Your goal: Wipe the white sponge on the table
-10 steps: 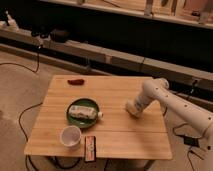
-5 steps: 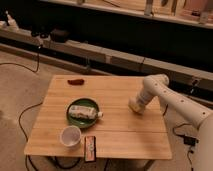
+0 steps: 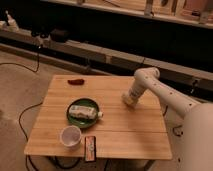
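Jaws clamped on white sponge (image 3: 129, 102), pressed to table (image 3: 117, 127); arm (image 3: 162, 92) angled down.

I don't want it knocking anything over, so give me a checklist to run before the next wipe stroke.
1. Hand shut on the white sponge, right side of table: ok.
2. Sponge flat against the wood: cannot tell.
3. Green plate with packet apart from hand: ok.
4. Cup near front edge, away from hand: ok.
5. Red item at far left corner, out of the way: ok.
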Motion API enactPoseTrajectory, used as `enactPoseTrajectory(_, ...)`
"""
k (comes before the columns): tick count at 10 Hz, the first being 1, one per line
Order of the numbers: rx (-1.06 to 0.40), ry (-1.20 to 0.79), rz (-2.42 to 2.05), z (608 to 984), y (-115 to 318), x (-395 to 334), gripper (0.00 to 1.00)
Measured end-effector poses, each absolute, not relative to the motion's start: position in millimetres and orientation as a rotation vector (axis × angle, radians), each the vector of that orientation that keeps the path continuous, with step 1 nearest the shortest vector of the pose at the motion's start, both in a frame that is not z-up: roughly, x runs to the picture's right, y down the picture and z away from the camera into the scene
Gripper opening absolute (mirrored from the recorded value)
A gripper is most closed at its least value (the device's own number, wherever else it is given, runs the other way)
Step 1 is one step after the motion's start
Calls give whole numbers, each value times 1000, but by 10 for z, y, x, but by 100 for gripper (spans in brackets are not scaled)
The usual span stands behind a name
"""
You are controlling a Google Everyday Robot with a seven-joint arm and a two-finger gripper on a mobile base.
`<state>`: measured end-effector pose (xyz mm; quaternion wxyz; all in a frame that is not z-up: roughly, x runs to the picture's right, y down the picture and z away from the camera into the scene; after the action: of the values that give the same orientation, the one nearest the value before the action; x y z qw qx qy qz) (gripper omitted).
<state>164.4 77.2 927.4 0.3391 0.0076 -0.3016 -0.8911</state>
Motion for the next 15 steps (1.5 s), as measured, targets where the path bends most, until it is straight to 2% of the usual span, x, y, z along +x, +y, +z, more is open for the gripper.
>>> enactPoseTrajectory(3,100,-818,-2407,9189,739,1110,0)
enactPoseTrajectory(7,178,-905,-2517,8853,1026,570,0)
enactPoseTrajectory(12,52,-1018,-2489,8465,1671,892,0)
enactPoseTrajectory(15,57,-1016,-2492,8469,1660,867,0)
